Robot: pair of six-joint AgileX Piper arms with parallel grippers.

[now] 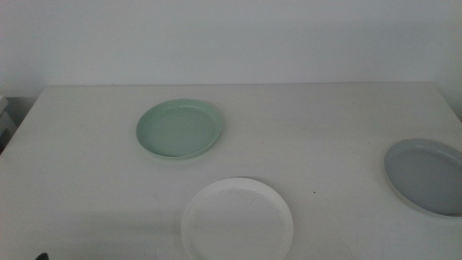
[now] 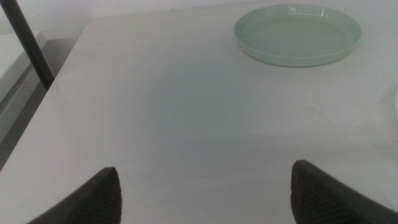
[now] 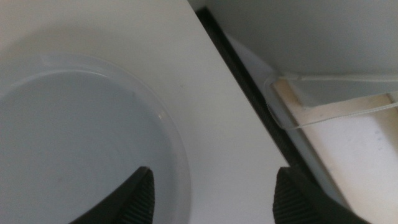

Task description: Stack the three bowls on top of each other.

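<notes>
Bowls: green [image 1: 180, 128] far-left, white [image 1: 237, 219] near-centre, grey [image 1: 426, 175] right, apart on counter [image 1: 325, 123] | my left tool [image 2: 205, 186], right tool [image 3: 211, 193]: jaws spread, empty | judged stiff, light, slick; pinch rim.

middle: overhead, forward-down | wrists: low, close | shared: table [image 1: 94, 159]

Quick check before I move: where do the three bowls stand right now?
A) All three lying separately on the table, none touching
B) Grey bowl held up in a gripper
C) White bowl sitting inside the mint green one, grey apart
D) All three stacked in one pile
A: in the middle view the mint green bowl, the white bowl and the pale grey bowl each rest alone on the table, with bare surface between them.
</notes>
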